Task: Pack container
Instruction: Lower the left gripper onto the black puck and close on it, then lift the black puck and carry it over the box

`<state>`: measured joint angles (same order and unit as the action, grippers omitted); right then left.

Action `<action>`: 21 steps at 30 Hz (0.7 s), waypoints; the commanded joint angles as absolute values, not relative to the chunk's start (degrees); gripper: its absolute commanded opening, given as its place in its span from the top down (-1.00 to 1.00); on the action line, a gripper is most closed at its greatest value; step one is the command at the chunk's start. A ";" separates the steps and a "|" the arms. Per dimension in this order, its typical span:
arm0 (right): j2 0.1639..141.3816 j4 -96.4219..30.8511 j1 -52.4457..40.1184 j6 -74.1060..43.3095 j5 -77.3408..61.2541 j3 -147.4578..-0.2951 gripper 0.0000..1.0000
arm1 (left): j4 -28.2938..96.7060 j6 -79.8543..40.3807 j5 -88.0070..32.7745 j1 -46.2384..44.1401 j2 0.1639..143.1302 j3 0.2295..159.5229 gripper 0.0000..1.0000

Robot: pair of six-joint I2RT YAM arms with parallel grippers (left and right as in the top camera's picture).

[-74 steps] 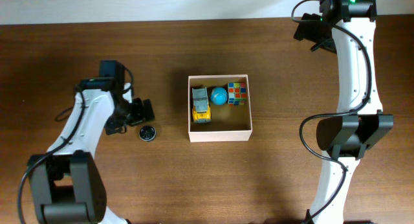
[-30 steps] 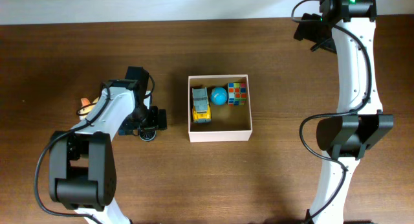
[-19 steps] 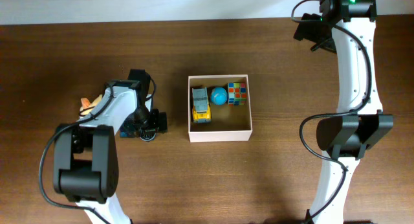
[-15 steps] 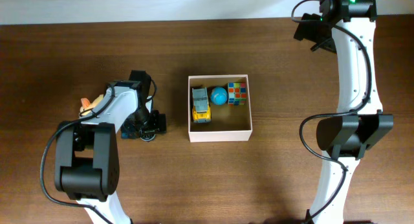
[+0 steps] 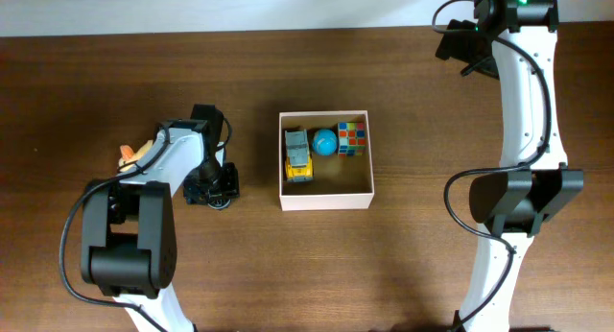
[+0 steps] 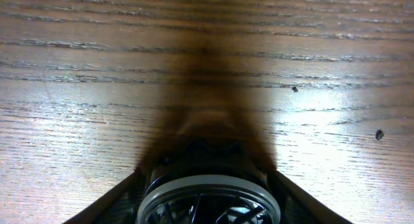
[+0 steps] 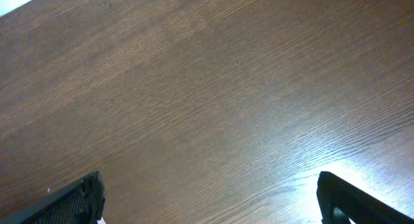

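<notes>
The container [image 5: 336, 186], a square shallow white-walled box, sits mid-table. Along its far side lie a yellow toy truck [image 5: 298, 156], a blue ball [image 5: 324, 141] and a colour cube [image 5: 352, 138]. To its left, my left gripper [image 5: 215, 188] points down at the table, closing around a round black disc with a grey rim [image 6: 207, 201]. In the left wrist view its dark fingers [image 6: 123, 197] are on both sides of the disc. From overhead the disc [image 5: 222, 201] is mostly hidden under the gripper. My right gripper [image 7: 213, 204] hangs open over bare wood at the far right.
A small orange toy [image 5: 127, 157] lies left of the left arm, partly hidden by it. The right arm [image 5: 518, 92] runs down the right side of the table. The wooden table top [image 5: 403, 265] carries nothing else in view.
The left gripper's fingers have drawn closer around the round disc and shifted slightly right. The right arm and the things in the container have not moved.
</notes>
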<state>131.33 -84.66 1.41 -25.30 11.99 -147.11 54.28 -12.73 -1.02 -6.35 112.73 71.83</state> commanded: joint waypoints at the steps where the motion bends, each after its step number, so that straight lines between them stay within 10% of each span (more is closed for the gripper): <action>1: 130.65 -84.66 1.63 -25.58 12.69 -147.17 -0.98 | 53.54 -13.98 -2.11 -6.35 113.47 71.29 -0.23; 21: 130.65 -84.66 1.63 -25.58 12.69 -147.17 -0.98 | 56.51 -16.01 -2.15 -6.35 113.45 74.37 -0.06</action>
<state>131.33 -84.66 1.41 -25.26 11.99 -147.11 55.09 -15.27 -1.17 -6.35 112.79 72.10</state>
